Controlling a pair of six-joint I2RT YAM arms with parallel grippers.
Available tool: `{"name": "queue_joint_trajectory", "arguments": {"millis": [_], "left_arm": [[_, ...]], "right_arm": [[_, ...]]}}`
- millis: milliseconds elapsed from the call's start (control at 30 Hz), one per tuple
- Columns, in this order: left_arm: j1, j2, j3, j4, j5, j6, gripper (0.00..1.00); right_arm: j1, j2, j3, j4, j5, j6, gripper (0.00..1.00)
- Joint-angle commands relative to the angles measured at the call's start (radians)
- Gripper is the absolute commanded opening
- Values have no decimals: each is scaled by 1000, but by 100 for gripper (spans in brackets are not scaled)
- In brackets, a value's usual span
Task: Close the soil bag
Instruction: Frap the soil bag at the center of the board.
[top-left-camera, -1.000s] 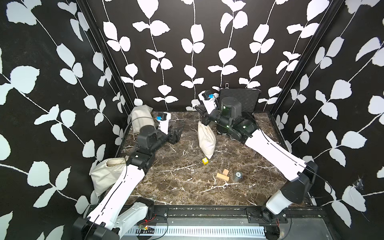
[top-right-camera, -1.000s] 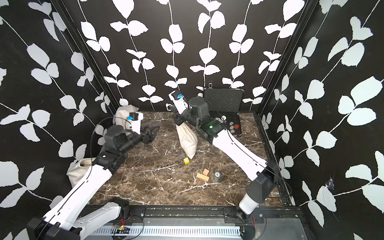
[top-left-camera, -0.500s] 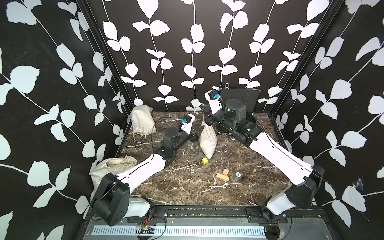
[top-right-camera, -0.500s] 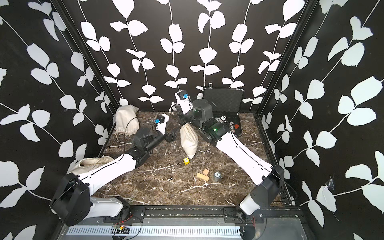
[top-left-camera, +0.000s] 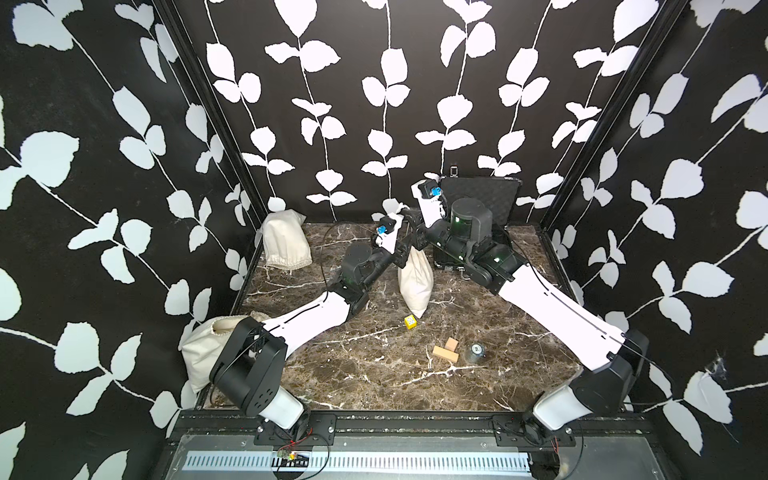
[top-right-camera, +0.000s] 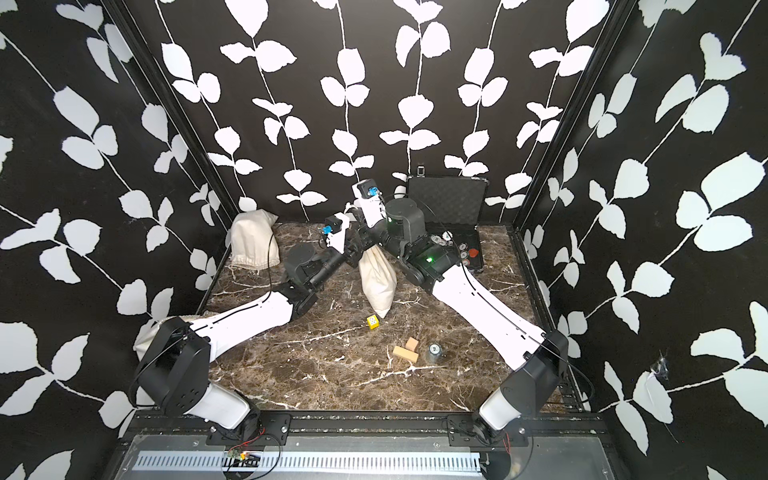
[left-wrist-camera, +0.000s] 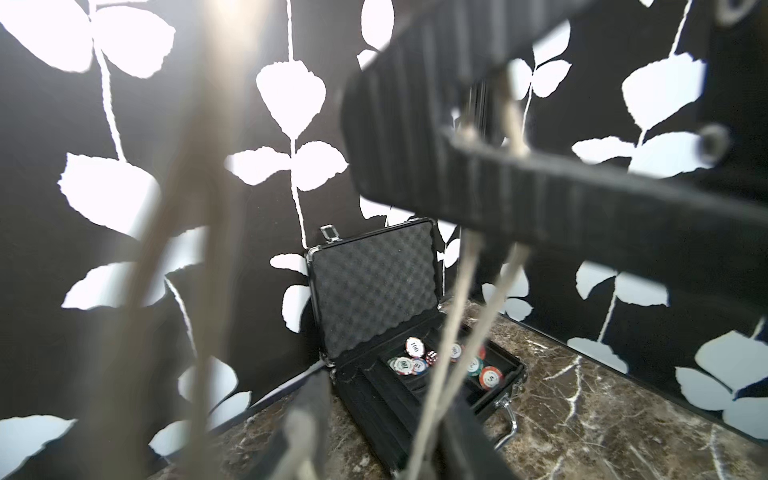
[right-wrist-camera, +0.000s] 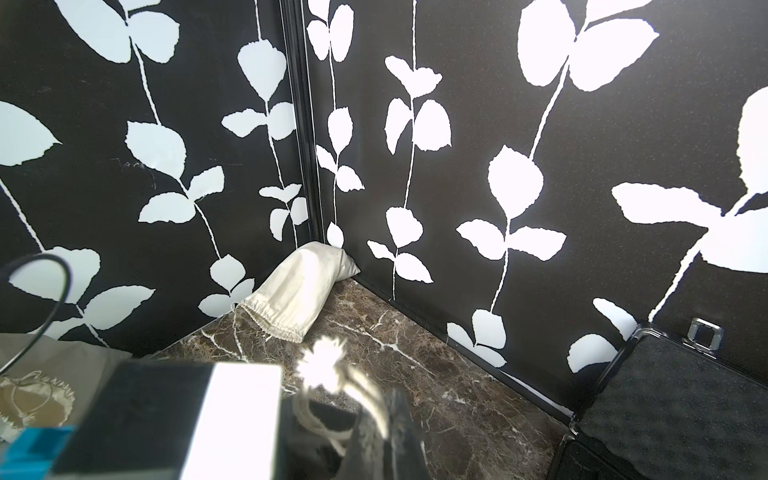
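Brown marble tabletop is carrying the soil bag, standing on end just below frame centre in both top views. Above its neck the right gripper is clamping tight on the drawstring; the left gripper is sitting at the neck, its grip impossible to tell. A yellow cube is lying just below, an open chip case upper right

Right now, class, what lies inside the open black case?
The black case holds poker chips and a red die in its tray. Blurred cords cross in front, so part of the tray cannot be seen.
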Motion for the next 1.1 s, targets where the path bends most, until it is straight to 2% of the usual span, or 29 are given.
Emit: {"name": "queue_joint_trajectory", "arguments": {"millis": [0,167,200,300,367,467,600,700,800,933,1067], "left_arm": [[-22,17,32,13,-21,28,27],[-33,57,-16,2,-171,29,1],[-32,58,-37,8,-211,30,0],[-23,43,-63,-28,-321,77,0],[4,16,-48,-97,-348,96,0],[57,-37,23,-282,-369,145,0],[60,-15,80,-450,-497,276,0],[48,31,52,-504,-601,256,9],[37,91,21,-533,-683,228,13],[35,193,59,-611,-744,185,13],[34,235,62,-638,-745,130,12]], "right_arm": [[-1,-44,42,45,23,-2,0],[-2,-58,94,-16,67,-33,0],[-4,-61,113,-45,81,-45,0],[-24,-78,174,-118,119,-75,0],[-47,-96,203,-150,142,-74,0],[-75,-141,212,-140,154,-56,0],[-83,-193,193,-96,164,-38,0],[-94,-223,178,-92,173,-34,0],[-111,-243,150,-89,184,-23,0],[-130,-263,119,-91,169,7,0],[-150,-292,94,-107,200,0,0]]}}
